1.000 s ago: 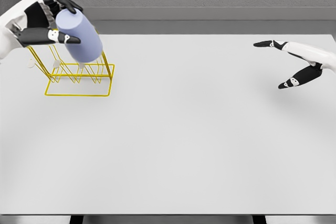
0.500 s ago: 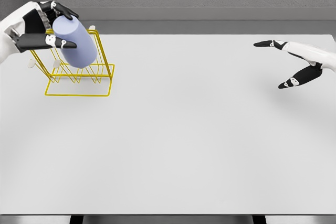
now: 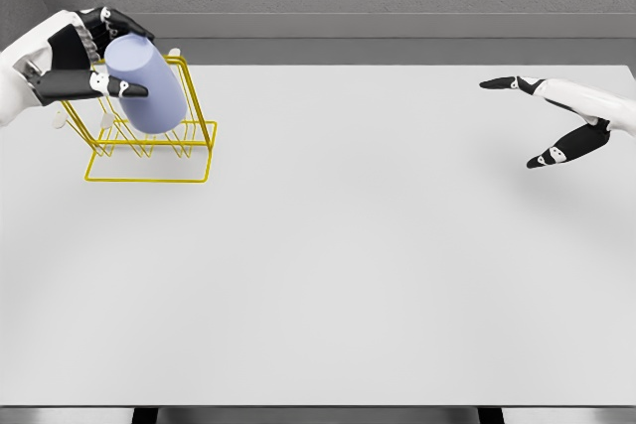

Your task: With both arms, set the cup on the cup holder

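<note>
Cup (image 3: 147,86), lavender, is held tilted above the yellow wire cup holder (image 3: 149,151) at the far left of the counter (image 3: 378,245). Judgement: seating should be confirmed before release, with the fingers opened slowly so the cup does not tip off the wires. The left hand (image 3: 84,57) pinches the cup's upper end, thumb below and fingers (image 3: 124,22) above. The right hand (image 3: 561,121) hovers far right, spread and holding nothing.

You see a matt, smooth lilac cup (image 3: 147,86) in the left hand (image 3: 84,57), thin glossy yellow wire holder (image 3: 149,151) beneath it.
</note>
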